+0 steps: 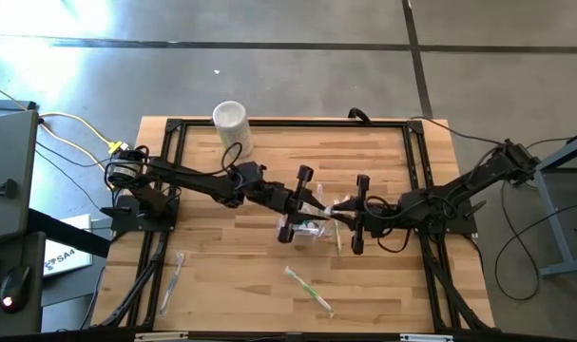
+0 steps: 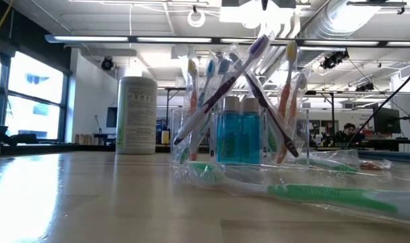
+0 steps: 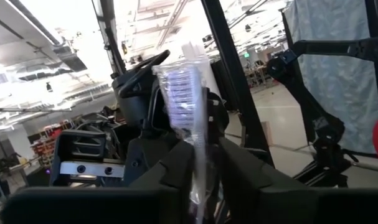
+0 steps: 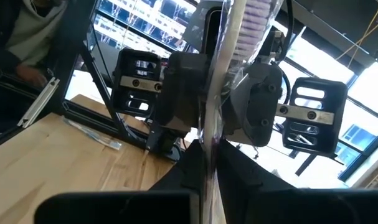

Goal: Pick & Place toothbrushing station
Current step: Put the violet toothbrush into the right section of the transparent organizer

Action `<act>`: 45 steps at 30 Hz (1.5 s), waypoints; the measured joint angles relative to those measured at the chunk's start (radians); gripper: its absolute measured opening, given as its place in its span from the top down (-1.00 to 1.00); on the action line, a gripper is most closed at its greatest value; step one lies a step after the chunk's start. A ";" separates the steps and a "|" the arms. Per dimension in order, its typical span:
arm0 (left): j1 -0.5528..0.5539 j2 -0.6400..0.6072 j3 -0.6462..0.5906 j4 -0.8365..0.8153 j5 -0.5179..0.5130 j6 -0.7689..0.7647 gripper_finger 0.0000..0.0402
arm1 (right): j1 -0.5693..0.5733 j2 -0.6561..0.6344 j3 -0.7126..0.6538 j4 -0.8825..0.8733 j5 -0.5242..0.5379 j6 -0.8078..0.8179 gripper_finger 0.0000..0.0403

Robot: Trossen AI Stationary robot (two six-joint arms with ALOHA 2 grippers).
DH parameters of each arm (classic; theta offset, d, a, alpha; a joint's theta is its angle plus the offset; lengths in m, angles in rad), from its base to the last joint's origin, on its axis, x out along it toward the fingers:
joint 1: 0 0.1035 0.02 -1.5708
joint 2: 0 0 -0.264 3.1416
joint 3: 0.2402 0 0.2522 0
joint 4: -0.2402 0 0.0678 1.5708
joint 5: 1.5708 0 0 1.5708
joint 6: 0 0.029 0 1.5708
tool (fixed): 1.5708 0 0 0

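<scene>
A small clear cup stands mid-table, holding several wrapped toothbrushes and teal tubes; it also shows in the low view. My left gripper and my right gripper meet tip to tip high above the table. Only the right one is shut on one wrapped toothbrush with purple bristles, which also shows in the right wrist view. Neither gripper shows in the low view. My left gripper is letting go of the wrapped toothbrush's handle between its two fingers, coming roughly level from the table's left. The fingers lie across the handle. The bristle end stands up past the fingers. My right gripper pinches the same toothbrush's handle between its two fingers, coming from the table's right, across the handle. The bristle end rises above the fingers. The brush's lower end is hidden below both grippers.
A tall white cylinder stands at the table's far left. A green wrapped toothbrush lies near the front edge, and a clear one lies at the front left. A black frame borders the work area.
</scene>
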 joint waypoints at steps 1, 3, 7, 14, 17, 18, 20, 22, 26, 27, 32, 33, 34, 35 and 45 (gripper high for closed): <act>0.000 0.000 0.000 0.000 0.001 0.000 0.60 | 0.003 0.000 0.000 0.001 0.002 0.000 0.92; -0.001 0.000 0.000 0.001 0.002 0.000 0.44 | 0.003 0.000 0.000 0.004 0.011 0.000 0.92; -0.002 0.000 0.006 -0.005 -0.001 0.000 0.13 | 0.011 0.000 0.000 0.005 0.082 -0.002 0.92; -0.001 -0.030 0.006 -0.005 -0.052 0.000 -0.12 | 0.096 -0.040 0.001 -0.056 0.206 -0.003 0.92; -0.001 -0.049 0.007 0.004 -0.121 0.001 -0.13 | 0.158 -0.062 0.000 -0.097 0.280 -0.002 0.92; -0.001 -0.054 0.007 0.003 -0.150 0.001 -0.13 | 0.181 -0.071 0.000 -0.113 0.312 0.000 0.92; -0.001 -0.068 0.007 -0.029 -0.212 0.001 -0.13 | 0.229 -0.088 0.000 -0.126 0.375 0.008 0.92; -0.001 -0.085 0.007 -0.075 -0.283 0.015 -0.13 | 0.280 -0.107 0.000 -0.159 0.430 0.027 0.92; -0.001 -0.143 0.007 -0.226 -0.511 0.138 -0.13 | 0.374 -0.153 0.000 -0.299 0.530 0.148 0.93; -0.001 -0.158 0.007 -0.269 -0.579 0.167 -0.13 | 0.392 -0.164 0.000 -0.353 0.551 0.210 0.93; 0.000 -0.222 0.007 -0.486 -0.847 0.192 -0.13 | 0.447 -0.201 0.000 -0.670 0.577 0.602 0.93; 0.000 -0.237 0.007 -0.530 -0.875 0.192 -0.13 | 0.452 -0.202 -0.004 -0.713 0.584 0.675 0.93; 0.000 -0.254 0.008 -0.583 -0.894 0.194 -0.13 | 0.455 -0.203 -0.017 -0.733 0.596 0.731 0.93; 0.000 -0.272 0.008 -0.640 -0.900 0.194 -0.13 | 0.455 -0.203 -0.038 -0.741 0.612 0.771 0.93; 0.000 -0.392 0.007 -1.064 -0.902 -0.077 -0.13 | 0.384 -0.229 -0.322 -0.338 0.568 0.662 0.93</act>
